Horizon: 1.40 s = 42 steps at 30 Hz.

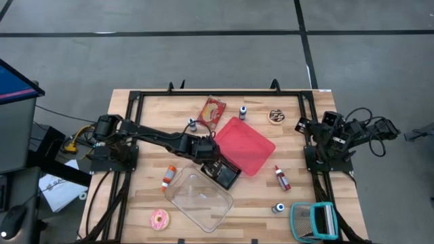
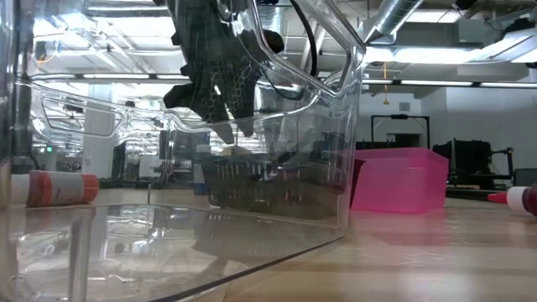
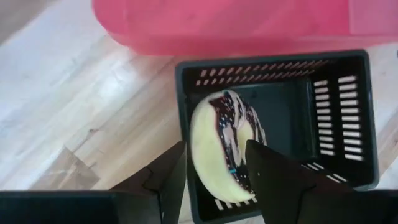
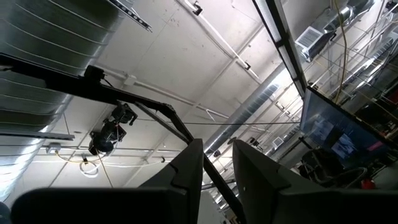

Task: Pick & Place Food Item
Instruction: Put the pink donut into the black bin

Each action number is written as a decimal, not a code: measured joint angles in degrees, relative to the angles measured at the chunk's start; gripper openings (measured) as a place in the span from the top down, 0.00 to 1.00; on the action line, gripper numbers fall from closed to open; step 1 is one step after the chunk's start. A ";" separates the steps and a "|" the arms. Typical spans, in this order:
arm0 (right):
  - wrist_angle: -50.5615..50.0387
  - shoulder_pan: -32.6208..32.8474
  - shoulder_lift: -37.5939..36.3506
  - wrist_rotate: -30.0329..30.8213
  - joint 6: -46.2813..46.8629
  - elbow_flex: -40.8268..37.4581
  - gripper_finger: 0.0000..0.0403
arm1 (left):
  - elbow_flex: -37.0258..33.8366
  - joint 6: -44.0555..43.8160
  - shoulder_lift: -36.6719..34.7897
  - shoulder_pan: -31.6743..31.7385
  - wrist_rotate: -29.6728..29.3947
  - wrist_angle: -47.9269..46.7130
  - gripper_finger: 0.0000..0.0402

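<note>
Left gripper (image 3: 214, 171) hangs over small black basket (image 3: 323, 118) mid-table, fingers (image 3: 165, 180) spread apart, nothing clamped. Chocolate-glazed donut (image 3: 224, 146) with sprinkles sits tilted on edge inside basket, between fingers; can't tell if either finger touches it.

Basket right beside pink tray (image 1: 245, 144), next to clear plastic container (image 1: 200, 201).

Also on table: pink-frosted donut (image 1: 160, 219) near front edge, well apart from basket.

Right gripper (image 4: 216, 163) parked at table's right side, pointing up at ceiling, fingers slightly open, holding nothing.
</note>
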 joint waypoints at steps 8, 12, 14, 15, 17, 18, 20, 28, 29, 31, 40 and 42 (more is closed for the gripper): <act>0.83 0.00 0.02 -0.87 -0.01 0.00 0.80 | 0.01 4.56 -5.98 0.04 -0.36 -4.04 0.60; 0.81 0.00 0.10 -0.92 -0.16 0.00 0.80 | 0.00 7.16 -11.83 -1.31 4.22 -12.07 0.59; 0.90 0.00 0.09 -0.89 -0.28 0.00 0.80 | 0.02 7.14 -15.53 -2.54 7.02 -16.34 0.59; 0.94 0.00 0.09 -0.84 -0.54 0.00 0.80 | 0.02 6.95 -17.24 -3.30 8.17 -18.58 0.59; 1.42 0.00 0.07 -0.10 -1.14 0.00 0.80 | 0.02 4.76 -21.03 -5.72 9.44 -20.86 0.59; 2.01 0.00 0.07 0.12 -1.40 0.00 0.80 | 0.02 3.52 -22.79 -7.29 9.57 -22.11 0.59; 2.75 0.00 0.07 0.37 -2.05 0.00 0.80 | 0.02 0.26 -25.76 -11.09 9.98 -22.58 0.59; 4.16 0.00 0.09 1.51 -8.80 2.93 0.80 | 0.07 -17.20 -25.84 -35.18 10.39 -23.18 0.59; 3.11 0.00 0.09 1.53 -9.20 3.66 0.80 | 0.03 -19.42 -24.54 -38.27 10.44 -23.18 0.59; 0.52 0.00 0.09 1.53 -9.91 5.23 0.80 | 0.00 -23.56 -22.07 -43.45 10.31 -23.22 0.59; -7.69 0.00 2.38 1.86 -10.72 11.74 0.80 | 0.00 -30.86 -11.40 -52.11 0.34 -18.83 0.51; -8.58 0.00 3.17 1.87 -10.70 12.75 0.80 | -0.11 -30.91 -9.83 -52.10 -0.44 -18.83 0.45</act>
